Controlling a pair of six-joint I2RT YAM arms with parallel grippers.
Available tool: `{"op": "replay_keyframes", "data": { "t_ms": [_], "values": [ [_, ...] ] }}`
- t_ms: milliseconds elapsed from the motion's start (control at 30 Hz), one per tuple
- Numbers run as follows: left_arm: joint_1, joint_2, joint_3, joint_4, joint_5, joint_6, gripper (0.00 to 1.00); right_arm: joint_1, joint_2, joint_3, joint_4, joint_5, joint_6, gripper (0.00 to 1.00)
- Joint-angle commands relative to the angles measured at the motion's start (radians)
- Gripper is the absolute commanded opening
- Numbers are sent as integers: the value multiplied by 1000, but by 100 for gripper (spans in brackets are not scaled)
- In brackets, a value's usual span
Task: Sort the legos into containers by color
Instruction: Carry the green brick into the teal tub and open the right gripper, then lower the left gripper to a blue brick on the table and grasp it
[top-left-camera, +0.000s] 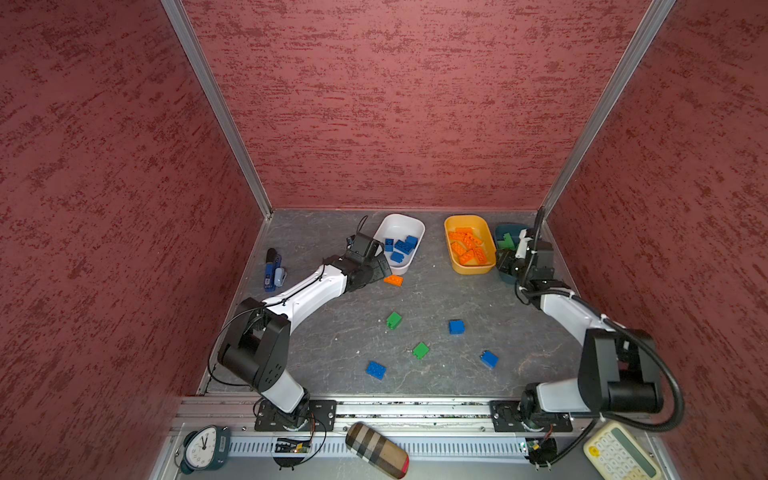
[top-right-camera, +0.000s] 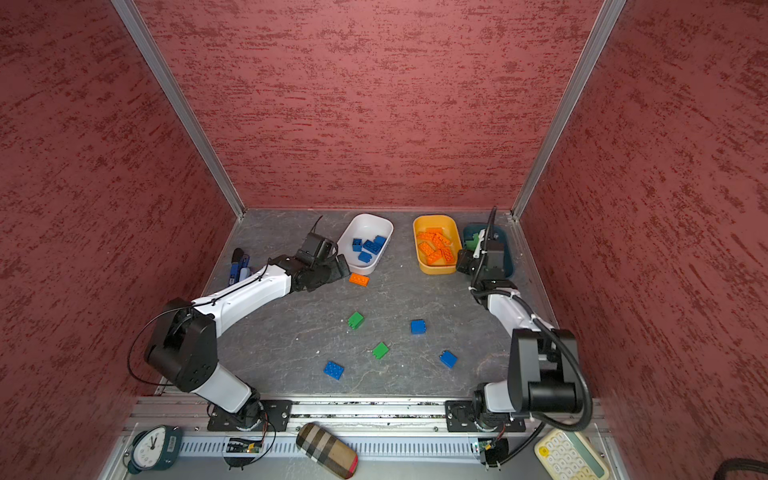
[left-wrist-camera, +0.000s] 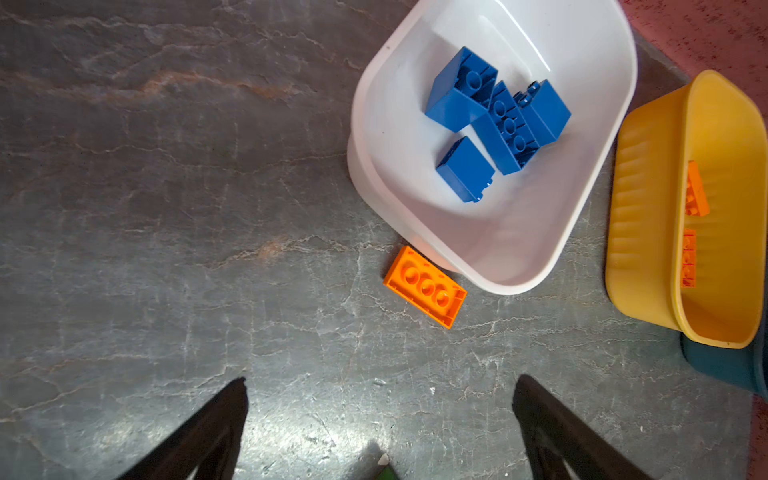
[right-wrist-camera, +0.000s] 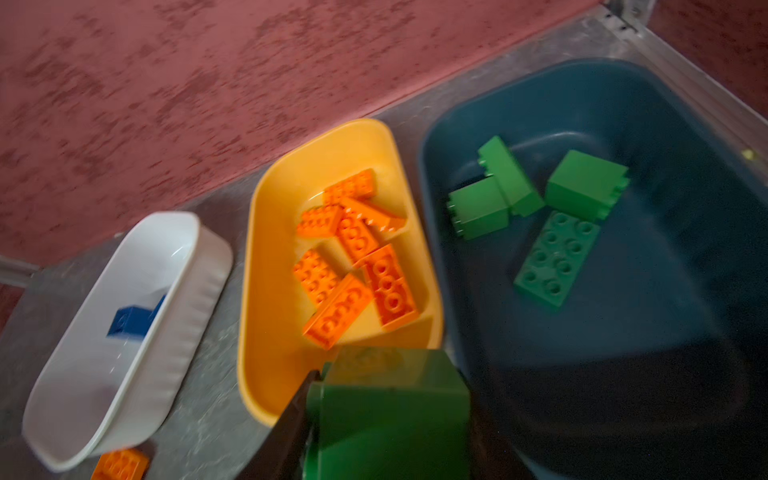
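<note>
On the rail before the counter's (top-left-camera: 332, 249) near edge sit a clock (top-left-camera: 203, 449), a plaid case (top-left-camera: 376, 451) and a calculator (top-left-camera: 619, 455); their markings are too small to read. Loose on the counter's middle lie three blue bricks (top-left-camera: 376, 370) and two green bricks (top-left-camera: 421, 350). Farther on, an orange brick (left-wrist-camera: 424, 286) lies studs down, just beside the white tub's (left-wrist-camera: 519, 257) near end; the left jaws stand wide and empty near it. A stapler (top-left-camera: 273, 270) lies by the left edge. Along the far edge, the white tub holds four blue bricks, the yellow tub (top-left-camera: 471, 269) orange bricks (right-wrist-camera: 353, 266), and the teal tub (right-wrist-camera: 644, 270), in the far right corner, four green. The right jaws grip a green brick (right-wrist-camera: 390, 411) by the teal tub's near end.
</note>
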Motion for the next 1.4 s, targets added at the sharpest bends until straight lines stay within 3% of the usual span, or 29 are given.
{"op": "replay_keyframes", "data": {
  "t_ms": [0, 167, 233, 367, 400, 433, 467, 600, 767, 900, 1067, 1233, 1367],
  "values": [
    [-8, -29, -18, 39, 21, 29, 99, -64, 116, 123, -35, -130, 28, 19],
    [-14, -34, -19, 30, 38, 54, 100, -79, 301, 343, -190, 62, -51, 23],
    [-28, -36, -17, 26, 42, 83, 99, -79, 341, 406, -251, 144, -66, 29],
    [-99, -16, 21, 9, 64, 227, 99, -78, 310, 420, -295, 175, -53, 57],
    [-126, -1, 40, -2, 71, 277, 99, -79, 281, 398, -284, 157, -51, 71],
    [-148, 12, 55, -8, 94, 332, 100, -79, 252, 382, -280, 145, -48, 95],
    [-175, 30, 75, -16, 139, 408, 99, -78, 217, 362, -280, 139, -44, 99],
    [-312, 126, 157, -60, 211, 683, 99, -79, 58, 250, -245, 131, -46, 99],
    [-406, 302, 287, -96, 337, 907, 97, -78, -113, 114, -200, 102, -10, 99],
    [-437, 401, 346, -58, 382, 986, 90, -78, -188, 35, -183, 55, 25, 99],
    [-459, 479, 418, -77, 428, 1043, 84, -78, -223, 10, -214, 84, -10, 99],
    [-493, 551, 447, -50, 261, 1109, 84, -78, -221, 16, -234, 78, -23, 99],
    [-501, 610, 497, -78, 256, 1129, 80, -79, -218, 10, -219, 61, -16, 99]
  ]
}}
